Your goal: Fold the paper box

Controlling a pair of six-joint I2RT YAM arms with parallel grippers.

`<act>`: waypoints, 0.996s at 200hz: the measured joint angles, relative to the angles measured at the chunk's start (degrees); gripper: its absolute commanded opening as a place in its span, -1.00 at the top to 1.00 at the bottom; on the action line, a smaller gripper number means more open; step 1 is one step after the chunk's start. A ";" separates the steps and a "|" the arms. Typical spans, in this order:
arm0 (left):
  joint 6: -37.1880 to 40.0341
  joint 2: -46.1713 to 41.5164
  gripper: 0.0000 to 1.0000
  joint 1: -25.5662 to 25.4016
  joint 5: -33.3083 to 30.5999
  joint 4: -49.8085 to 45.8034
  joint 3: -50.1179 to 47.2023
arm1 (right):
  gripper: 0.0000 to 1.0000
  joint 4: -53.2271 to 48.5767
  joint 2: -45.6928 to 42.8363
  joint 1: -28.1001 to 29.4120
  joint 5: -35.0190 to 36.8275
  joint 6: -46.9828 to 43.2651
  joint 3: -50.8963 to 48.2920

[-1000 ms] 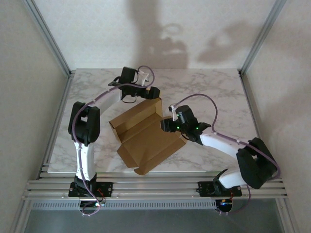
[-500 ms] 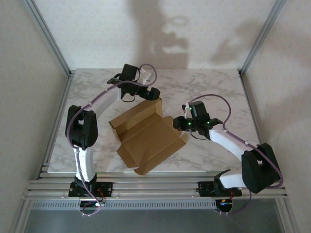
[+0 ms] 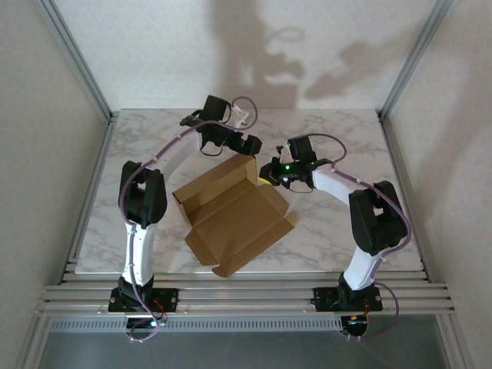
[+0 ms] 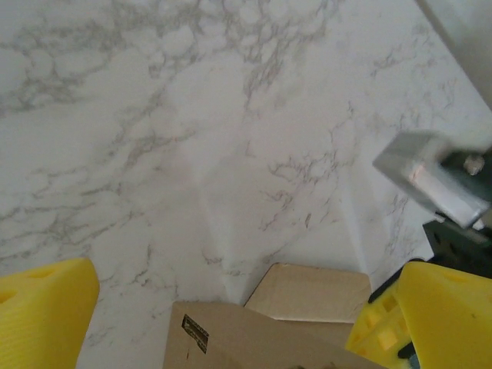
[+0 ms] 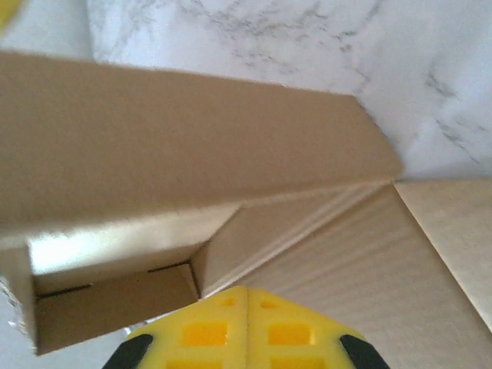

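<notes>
Brown cardboard paper box point(image 3: 231, 223) lying part-folded mid-way across the marble table point(image 3: 346, 231), left gripper point(image 3: 251, 144) over its far corner, yellow fingers point(image 4: 46, 307) spread wide, right gripper point(image 3: 267, 174) just beside the raised wall, fingers pressed together

My left arm point(image 3: 173, 150) and my right arm point(image 3: 336, 184) have white links and black joints; a purple cable point(image 3: 330, 139) runs along each; a small green light point(image 3: 286, 164) glows on my right wrist; my fingers point(image 5: 207, 336) are yellow plastic with square pockets.
</notes>
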 measured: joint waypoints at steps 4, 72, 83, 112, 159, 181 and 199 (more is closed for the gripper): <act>0.00 0.46 -0.99 -0.07 0.20 -0.37 0.22 | 1.00 0.46 0.74 -0.35 -0.94 0.63 0.55; 0.66 2.47 -0.99 -1.29 1.60 -3.65 1.90 | 1.00 3.65 6.49 -2.25 -7.91 5.75 1.86; 0.63 2.47 -0.99 -1.33 1.70 -4.11 1.95 | 1.00 4.87 6.49 -2.25 -8.13 6.75 1.86; 0.57 2.47 -0.99 -1.31 2.54 -4.66 1.97 | 1.00 7.45 6.49 -2.25 -8.09 9.64 1.86; -0.92 2.47 -0.99 -1.53 4.81 -4.24 1.77 | 1.00 11.74 7.39 -2.21 -7.85 14.82 1.81; -2.10 2.47 -0.99 -1.55 5.90 -3.13 0.11 | 1.00 12.98 7.48 -2.10 -7.30 16.72 1.25; -3.56 2.12 -0.99 -1.51 6.23 -1.64 -1.29 | 1.00 13.40 7.48 -1.86 -6.29 18.29 1.03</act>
